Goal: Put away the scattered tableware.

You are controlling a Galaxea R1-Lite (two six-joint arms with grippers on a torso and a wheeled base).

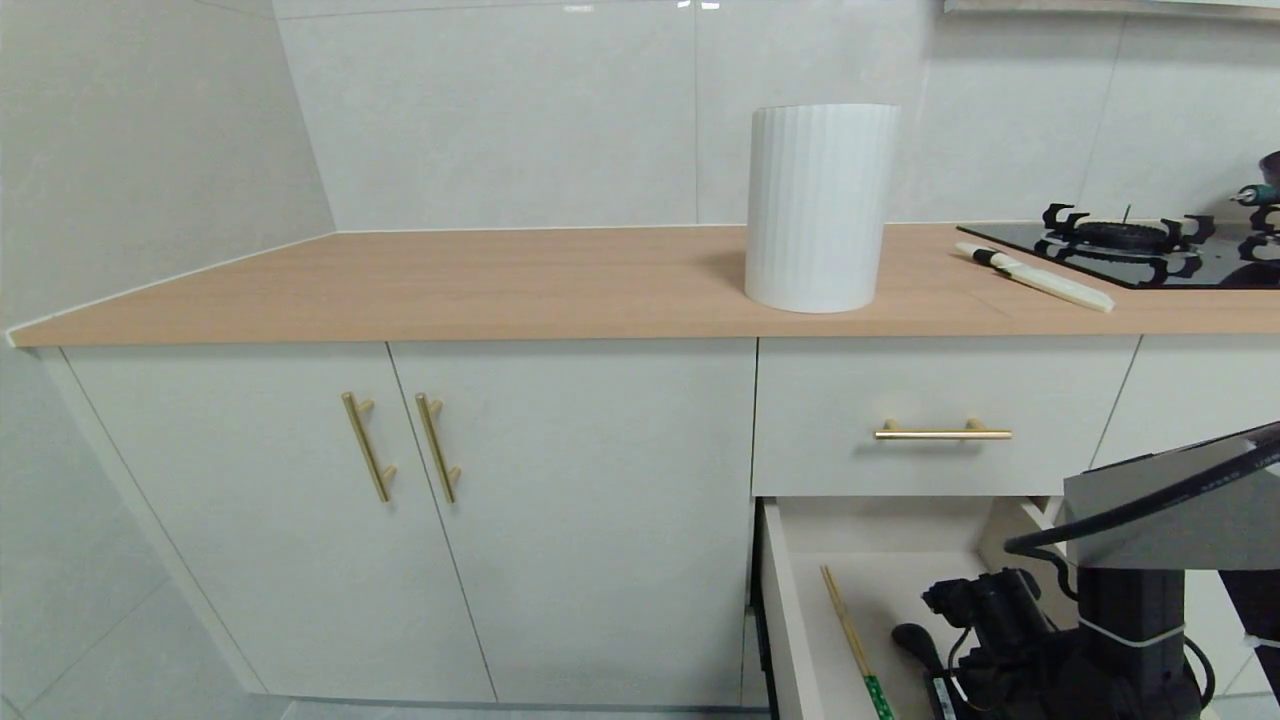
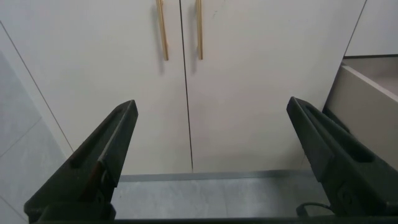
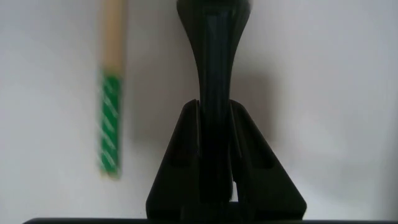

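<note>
The black utensil (image 3: 213,56) sits pinched in the right gripper (image 3: 214,112) low inside the open drawer (image 1: 785,600), just beside the chopsticks (image 1: 850,635), so this looks like the drop-off, calling next for a gentle release, while the left gripper (image 2: 211,149) hangs spread wide.

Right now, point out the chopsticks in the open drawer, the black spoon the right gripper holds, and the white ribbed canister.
chopsticks (image 1: 850,635): head view, middle of the wooden shafts.
black spoon (image 3: 213,56): right wrist view, on its handle.
white ribbed canister (image 1: 818,210): head view, middle of its side wall.
</note>
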